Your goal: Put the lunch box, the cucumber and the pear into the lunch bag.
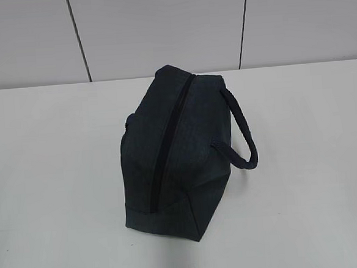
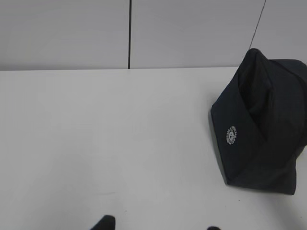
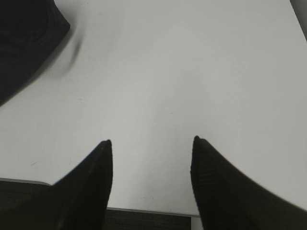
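One round white logo point(image 2: 231, 135), unreadable, marks the lunch bag point(image 2: 264, 129).

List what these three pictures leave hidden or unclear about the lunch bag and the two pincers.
- Lunch bag contents: exterior view, the zipper runs closed along the top, so the inside is hidden.
- Bag's right side: left wrist view, cut off by the frame edge.
- Left pincer: left wrist view, only its tips show at the bottom edge.
- Bag: right wrist view, only a blurred corner at top left.
- Right pincer: open, holding nothing.
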